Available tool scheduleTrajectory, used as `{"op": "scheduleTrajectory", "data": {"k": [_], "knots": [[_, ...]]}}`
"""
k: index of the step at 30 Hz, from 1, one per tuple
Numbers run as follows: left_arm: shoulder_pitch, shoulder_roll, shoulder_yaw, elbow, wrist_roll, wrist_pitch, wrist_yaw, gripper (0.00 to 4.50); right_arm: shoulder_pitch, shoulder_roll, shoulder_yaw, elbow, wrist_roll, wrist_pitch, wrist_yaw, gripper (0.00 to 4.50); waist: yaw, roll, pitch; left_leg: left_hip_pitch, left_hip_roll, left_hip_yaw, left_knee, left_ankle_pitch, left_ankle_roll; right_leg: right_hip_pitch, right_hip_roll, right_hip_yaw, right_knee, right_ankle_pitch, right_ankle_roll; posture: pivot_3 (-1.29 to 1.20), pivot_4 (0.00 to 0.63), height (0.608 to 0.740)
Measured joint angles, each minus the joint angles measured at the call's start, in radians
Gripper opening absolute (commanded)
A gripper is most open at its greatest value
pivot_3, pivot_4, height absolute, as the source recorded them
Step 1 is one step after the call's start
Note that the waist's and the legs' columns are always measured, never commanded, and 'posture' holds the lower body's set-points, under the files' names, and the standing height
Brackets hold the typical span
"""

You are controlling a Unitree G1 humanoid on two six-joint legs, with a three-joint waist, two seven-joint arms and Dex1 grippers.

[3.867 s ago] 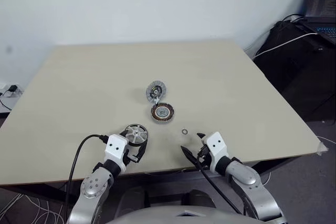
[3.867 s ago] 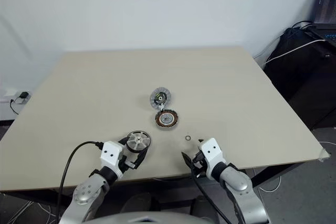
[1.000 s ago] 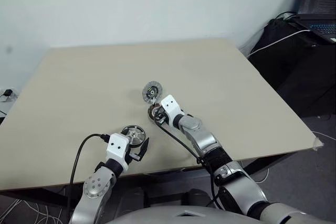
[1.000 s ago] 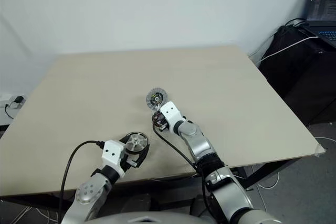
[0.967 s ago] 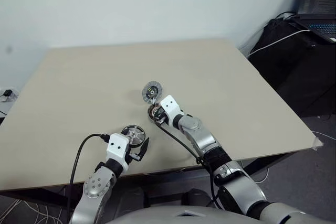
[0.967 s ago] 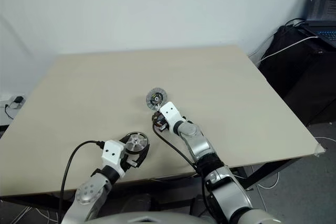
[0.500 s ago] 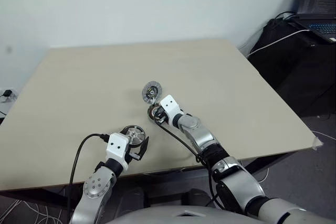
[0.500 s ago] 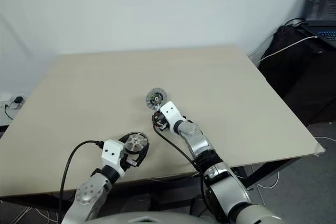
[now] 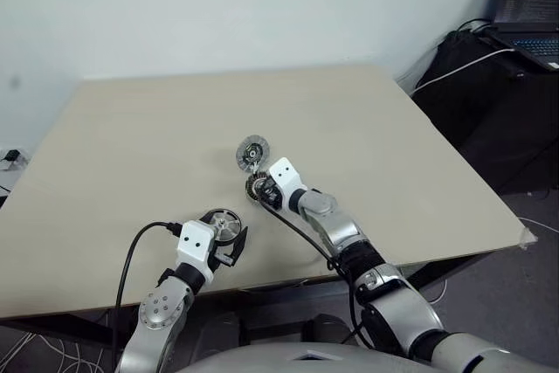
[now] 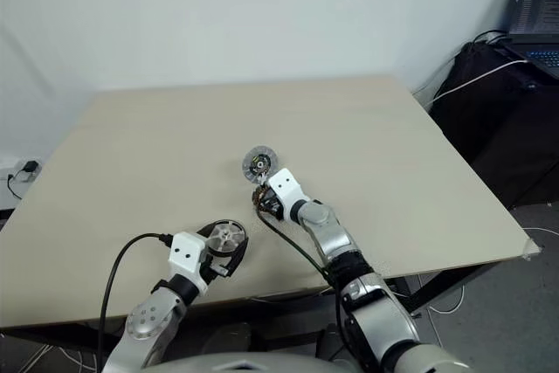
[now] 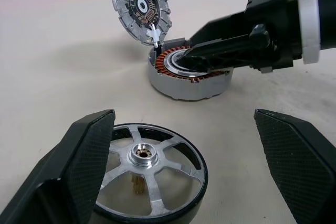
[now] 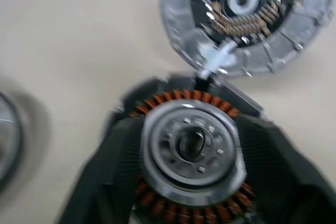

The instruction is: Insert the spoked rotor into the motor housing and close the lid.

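Left wrist view: left gripper fingers spread wide, holding nothing, one either side of the spoked rotor. Rotor lies flat on the tabletop near the front edge, left of centre, hub axis straight up, rim sitting between the two fingertips but not pinched. So the left arm is the nearer one by far.

Motor housing is straight ahead of those fingers, further in toward the tabletop's middle, also flat, open face and copper windings up, axis vertical. Lid stands tilted open just behind it, joined at the housing's far edge by a small white hinge piece, ribbed dark-centred face toward the robot.

Right wrist view: right gripper fingers lie over the housing's windings on either side of its silver centre, parted, not clamped on it; whether the pads touch the windings I cannot tell.

Judgement: the move turns on closing on the rotor, lifting it, carrying it forward and setting it down hub-first, axis in line with the housing's. The right gripper looks to be in the way of that drop.
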Motion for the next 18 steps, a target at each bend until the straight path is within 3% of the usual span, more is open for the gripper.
{"op": "scheduleTrajectory", "data": {"k": [2,11,18], "knots": [[-0.001,0.000,0.000,0.000,0.000,0.000,-0.001,4.50,0.004,0.001,-0.002,-0.056,0.011,0.013,0.008,2.97,0.000,0.000,0.000,0.000,0.000,0.000,0.000,0.000,0.000,0.000,0.000,0.000,0.000,0.000,0.000,0.00,0.000,0.740],[-0.003,0.000,-0.001,0.000,0.000,0.000,-0.004,4.50,-0.006,0.005,0.005,-0.097,-0.046,0.033,-0.087,0.09,0.001,0.000,0.000,0.000,0.000,0.001,0.000,0.000,0.000,-0.001,0.000,0.000,0.000,0.000,0.000,0.00,0.000,0.740],[0.000,-0.001,-0.001,0.000,0.000,0.000,0.002,4.50,-0.021,0.007,0.041,-0.042,-0.100,0.057,-0.104,0.04,0.000,0.000,0.000,0.000,0.001,0.001,-0.001,0.000,0.000,-0.001,0.000,0.000,0.000,0.000,0.000,0.00,0.000,0.740]]}}
